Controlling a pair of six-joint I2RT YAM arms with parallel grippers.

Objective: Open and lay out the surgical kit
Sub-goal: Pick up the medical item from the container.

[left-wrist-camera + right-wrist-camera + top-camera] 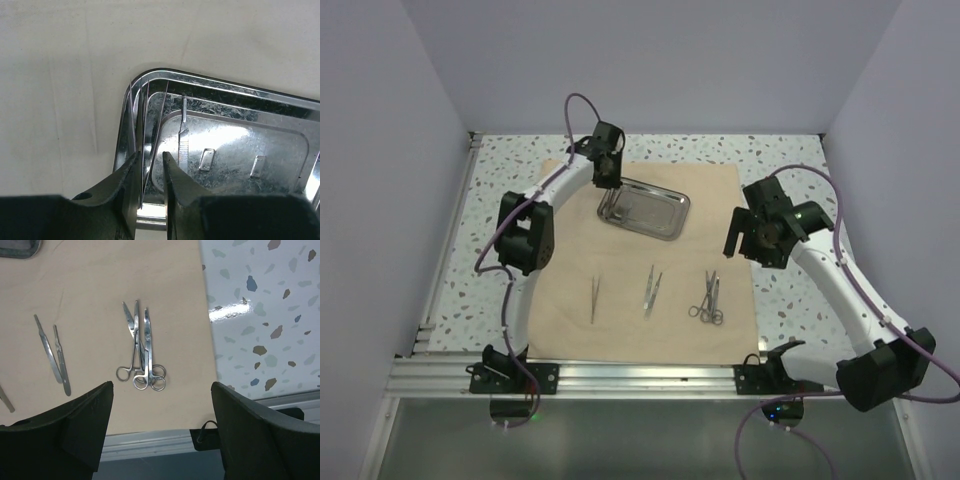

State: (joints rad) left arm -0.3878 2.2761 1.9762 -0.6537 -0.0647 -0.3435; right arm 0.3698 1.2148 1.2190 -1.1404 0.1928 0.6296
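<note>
Beige cloth wrap (pixel 620 330) lies spread flat over the speckled bench (pixel 770 160) in your top view. The steel tray (pixel 660 212) sits on its far part. Nearer the arm bases you have three groups in a row on the cloth: a single pair of tweezers (pixel 593 298) on the left, two slim handles (pixel 651 290) in the middle, and the ring-handled instruments (pixel 708 302) on the right. Your left claw (pixel 608 190) hangs over the tray's left end with nothing held, above thin silver instruments that lie in the tray. Your right claw (pixel 745 244) hovers at the cloth's right edge, apart from everything on it.

In your left wrist view, the two fingers (pixel 127 185) are drawn close together. Thin silver instruments lie in the tray below them, not gripped, their fine tips over the tray's rounded corner rim (pixel 125 115). One flat scalpel-like handle (pixel 183 145) lies inside the tray just beside the right finger.

In your right wrist view, the right claw (pixel 161 386) stands wide open and holds nothing. The ring-handled instruments (pixel 141 352) lie between its fingers on the cloth, overlapping, with their rings toward the camera. The two slim handles (pixel 52 355) lie to their left, and a corner of the tray (pixel 17 247) shows at the top edge. Bare bench (pixel 260 315) shows beyond the cloth's right edge.
</note>
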